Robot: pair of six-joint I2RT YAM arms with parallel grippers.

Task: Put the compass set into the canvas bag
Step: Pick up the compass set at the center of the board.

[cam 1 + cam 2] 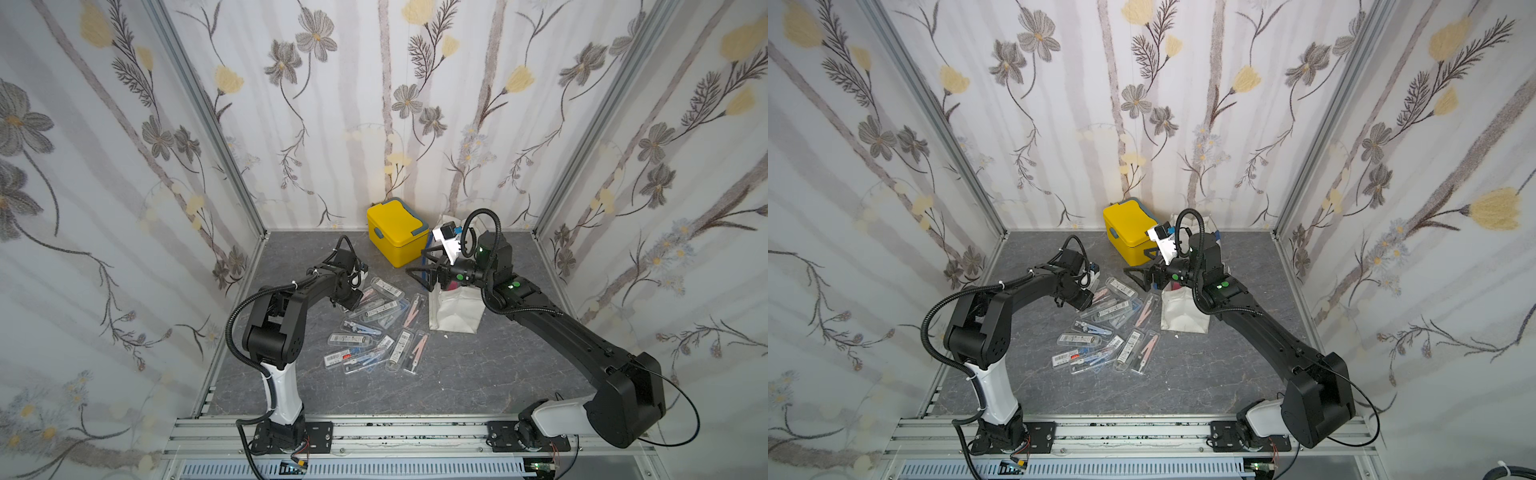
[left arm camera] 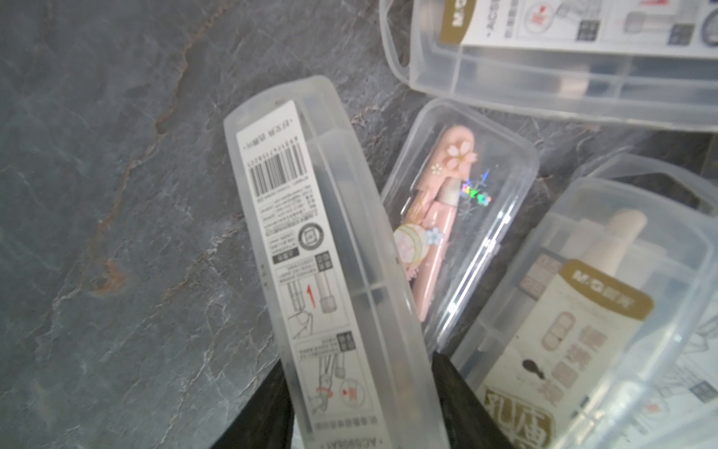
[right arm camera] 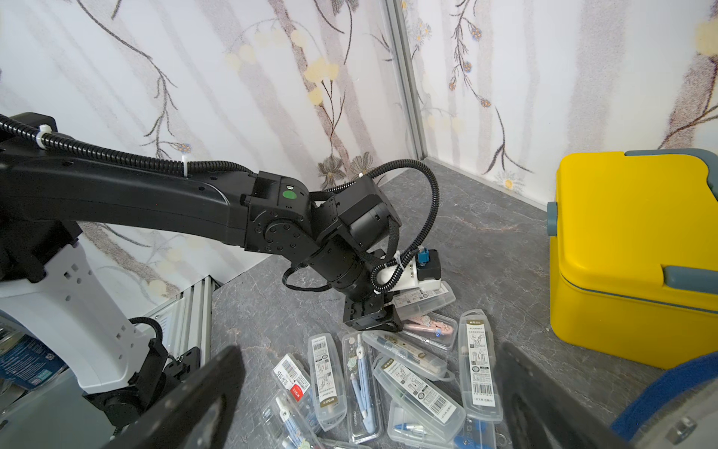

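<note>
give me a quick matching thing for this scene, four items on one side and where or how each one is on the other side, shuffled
Things:
1. yellow box
2. canvas bag
3. left claw
4. right claw

Place or state:
a. wide open and empty, near the bag's top
b. lid shut, close to the back wall
c. fingers either side of a clear barcode-labelled case
d. standing upright beside the pile of cases

Pairs: 1-b, 2-d, 3-c, 4-a

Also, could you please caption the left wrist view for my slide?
Barcoded compass case on edge between open left jaws; pink compass boxed alongside.
</note>
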